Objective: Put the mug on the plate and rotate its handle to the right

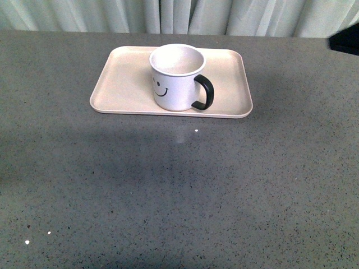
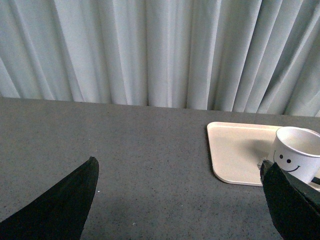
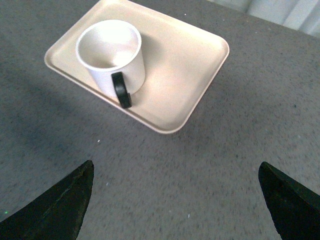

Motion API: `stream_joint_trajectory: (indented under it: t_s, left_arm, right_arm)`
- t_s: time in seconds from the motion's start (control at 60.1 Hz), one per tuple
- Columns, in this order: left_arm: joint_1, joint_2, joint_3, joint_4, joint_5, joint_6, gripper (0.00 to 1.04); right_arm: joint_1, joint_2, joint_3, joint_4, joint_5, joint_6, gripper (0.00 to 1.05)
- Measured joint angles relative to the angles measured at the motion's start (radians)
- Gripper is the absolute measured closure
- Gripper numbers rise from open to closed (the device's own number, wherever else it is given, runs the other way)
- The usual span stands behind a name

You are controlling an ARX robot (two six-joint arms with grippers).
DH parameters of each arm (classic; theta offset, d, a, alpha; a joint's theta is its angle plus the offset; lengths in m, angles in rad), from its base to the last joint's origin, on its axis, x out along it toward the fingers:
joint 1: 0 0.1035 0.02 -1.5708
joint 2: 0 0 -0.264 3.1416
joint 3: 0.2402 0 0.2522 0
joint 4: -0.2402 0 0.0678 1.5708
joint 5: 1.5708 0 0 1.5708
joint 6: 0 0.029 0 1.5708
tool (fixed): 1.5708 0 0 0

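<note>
The mug point(image 1: 175, 78) stands upright on the plate point(image 1: 120, 84), close to its near rim, a little right of the plate's middle. The handle point(image 1: 205, 92) points to the plate's near right corner. On the mug's side is a printed black smiley face point(image 1: 160, 88). The plate lies on a speckled grey table point(image 1: 168, 196), with a pale curtain point(image 1: 168, 14) just behind the plate. Far right of the plate is a dark shape point(image 1: 345, 39) I can't make out. The left gripper point(image 2: 179, 167) is spread wide and empty, off the plate's left end. The right gripper point(image 3: 175, 167) is also spread and empty, short of the plate's near rim.
</note>
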Motion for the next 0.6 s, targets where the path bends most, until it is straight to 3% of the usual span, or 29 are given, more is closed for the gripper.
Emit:
stream_joint_trajectory:
  t_s: [0.299, 0.599]
  left_arm:
    - [0.000, 0.000, 0.000, 0.000, 0.000, 0.000, 0.09]
    - [0.000, 0.000, 0.000, 0.000, 0.000, 0.000, 0.09]
  right_arm:
    - [0.140, 0.463, 0.448, -0.108, 0.060, 0.120, 0.09]
    - [0.199, 0.615, 0.667, -0.196, 0.117, 0.157, 0.09]
